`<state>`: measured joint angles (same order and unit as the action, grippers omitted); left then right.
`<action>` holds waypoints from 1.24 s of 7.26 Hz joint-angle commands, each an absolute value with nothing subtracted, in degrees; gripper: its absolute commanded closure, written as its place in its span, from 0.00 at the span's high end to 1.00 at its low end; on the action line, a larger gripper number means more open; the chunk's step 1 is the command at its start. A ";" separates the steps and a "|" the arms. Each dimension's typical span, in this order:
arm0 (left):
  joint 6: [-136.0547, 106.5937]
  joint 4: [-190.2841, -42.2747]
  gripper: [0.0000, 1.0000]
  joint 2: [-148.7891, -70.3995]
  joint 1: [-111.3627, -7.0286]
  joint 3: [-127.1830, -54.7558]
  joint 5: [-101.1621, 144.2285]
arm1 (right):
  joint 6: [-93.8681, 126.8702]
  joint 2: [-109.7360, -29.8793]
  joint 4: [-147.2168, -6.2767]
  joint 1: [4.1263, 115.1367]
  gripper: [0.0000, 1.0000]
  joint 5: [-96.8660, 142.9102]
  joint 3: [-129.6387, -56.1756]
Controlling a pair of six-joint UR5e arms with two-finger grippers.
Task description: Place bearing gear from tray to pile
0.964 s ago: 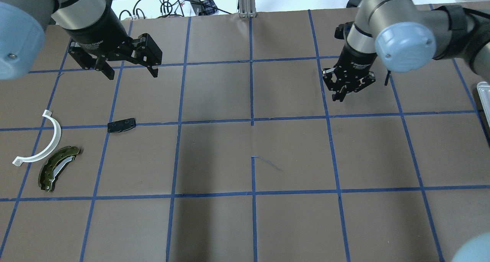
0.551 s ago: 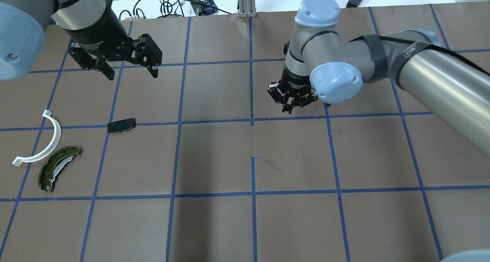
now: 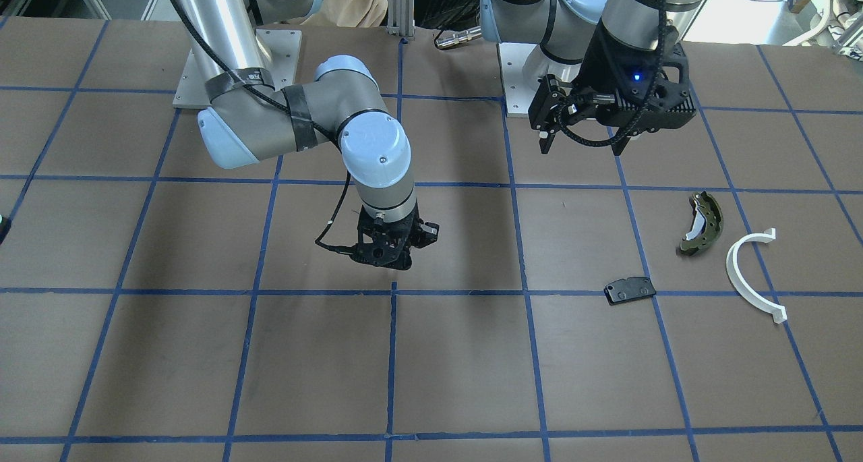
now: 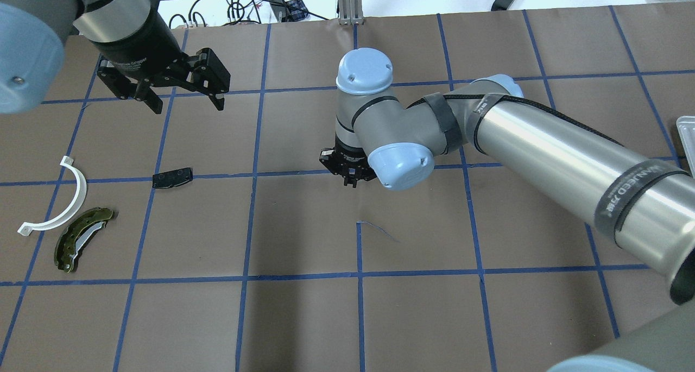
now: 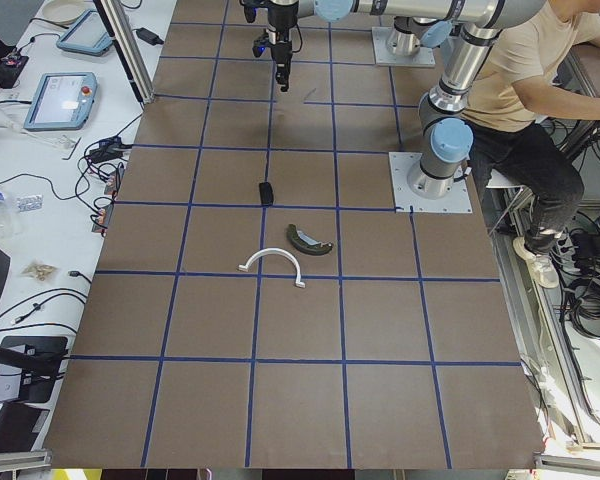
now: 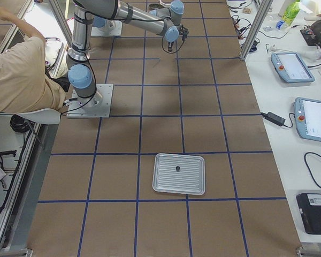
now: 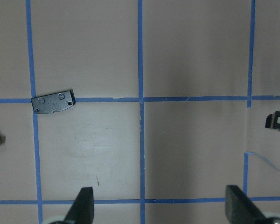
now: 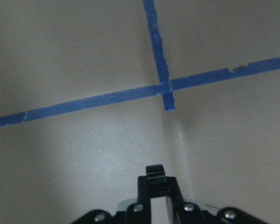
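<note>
1. My right gripper (image 4: 350, 181) is clamped on the bearing gear (image 8: 154, 171). In the right wrist view its black toothed edge pokes out between my closed fingers.
2. So the pick from the tray (image 6: 179, 174) is done. The tray sits well apart, at the table's end on my right, and I am carrying the gear above the middle of the brown table cover (image 4: 304, 317), just over a crossing of blue tape lines (image 8: 164, 87).
3. What is left, as I judge it, is a short move, then lowering and letting go near the table's middle.
4. The pile lies at the far left: the black pad (image 4: 172, 177) is nearest me, with the white half-ring (image 4: 65, 198) and the olive-green brake shoe (image 4: 81, 239) beyond it, the last two just beside each other.
5. My left gripper (image 4: 188, 107) hangs with its fingers wide apart and empty, above the table near the pad. It is clear of my route.
6. A small dark part (image 6: 177, 169) rests on the tray, too small to identify.
</note>
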<state>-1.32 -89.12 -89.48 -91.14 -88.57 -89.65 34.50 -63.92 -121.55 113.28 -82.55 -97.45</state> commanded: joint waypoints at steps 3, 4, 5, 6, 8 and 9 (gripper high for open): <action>-1.32 -89.03 1.00 -89.47 -91.32 -88.86 -89.74 | 38.58 -60.21 -127.34 117.16 0.00 -78.58 -97.56; -1.41 -89.03 1.00 -89.56 -91.49 -88.94 -89.82 | 38.58 -60.03 -127.44 117.16 0.34 -78.57 -97.56; -1.41 -89.03 1.00 -89.47 -91.49 -88.95 -89.82 | 38.67 -60.03 -127.44 117.16 0.64 -79.01 -97.56; -1.41 -89.03 1.00 -89.56 -91.58 -89.03 -89.82 | 38.50 -60.38 -127.44 117.07 0.80 -79.62 -97.47; -1.06 -88.60 1.00 -89.65 -91.32 -88.95 -89.13 | 37.44 -63.09 -124.21 114.80 0.80 -82.16 -97.56; -0.79 -88.42 1.00 -89.65 -90.97 -88.60 -88.60 | 33.79 -65.72 -120.01 112.26 0.80 -82.53 -97.56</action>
<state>-1.11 -88.67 -89.61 -91.32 -88.88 -89.20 36.73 -62.96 -124.02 114.72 -81.49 -97.54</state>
